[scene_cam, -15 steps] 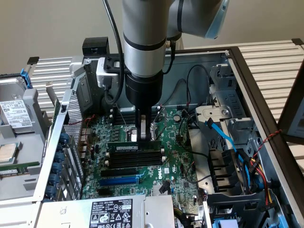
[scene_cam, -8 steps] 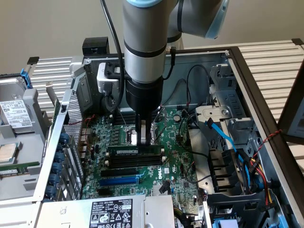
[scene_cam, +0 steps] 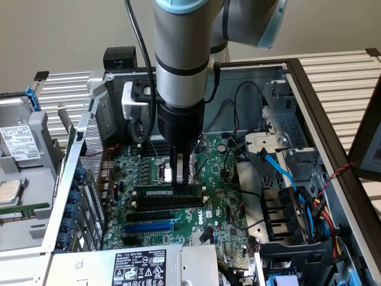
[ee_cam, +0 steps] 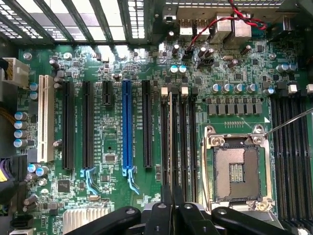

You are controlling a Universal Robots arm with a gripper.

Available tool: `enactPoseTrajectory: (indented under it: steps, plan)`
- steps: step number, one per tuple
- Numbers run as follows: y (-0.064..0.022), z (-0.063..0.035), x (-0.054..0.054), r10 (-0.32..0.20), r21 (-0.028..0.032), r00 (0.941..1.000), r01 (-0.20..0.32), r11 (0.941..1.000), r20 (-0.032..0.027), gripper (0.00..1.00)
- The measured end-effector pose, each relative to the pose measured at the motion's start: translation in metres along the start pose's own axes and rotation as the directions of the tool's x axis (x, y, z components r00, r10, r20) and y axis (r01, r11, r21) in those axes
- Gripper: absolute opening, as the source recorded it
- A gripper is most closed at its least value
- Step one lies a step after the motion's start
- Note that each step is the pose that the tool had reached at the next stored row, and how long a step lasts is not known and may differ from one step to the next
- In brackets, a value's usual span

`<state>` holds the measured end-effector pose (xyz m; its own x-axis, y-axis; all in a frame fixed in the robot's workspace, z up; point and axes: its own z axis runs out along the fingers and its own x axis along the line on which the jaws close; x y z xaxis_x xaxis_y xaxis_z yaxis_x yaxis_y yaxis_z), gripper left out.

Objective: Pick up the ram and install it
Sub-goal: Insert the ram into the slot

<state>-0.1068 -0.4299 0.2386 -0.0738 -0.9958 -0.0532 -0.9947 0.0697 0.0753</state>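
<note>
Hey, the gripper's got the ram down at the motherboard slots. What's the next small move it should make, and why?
Probably a short, straight push down without letting go. The gripper is shut on the ram, which stands on edge along the black memory slots beside the processor socket. Whether it is fully seated cannot be told, so pressing seems safer than releasing.

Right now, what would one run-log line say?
gripper: shut on ram | ram: on edge on motherboard | seating: unclear
</note>
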Motion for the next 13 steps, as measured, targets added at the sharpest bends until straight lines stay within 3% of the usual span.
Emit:
enactPoseTrajectory:
  steps: [13]
  plan:
    - [-0.0004,0.0053,0.0008,-0.003,-0.0002,1.0,0.003,1.0,-0.0003,0.12]
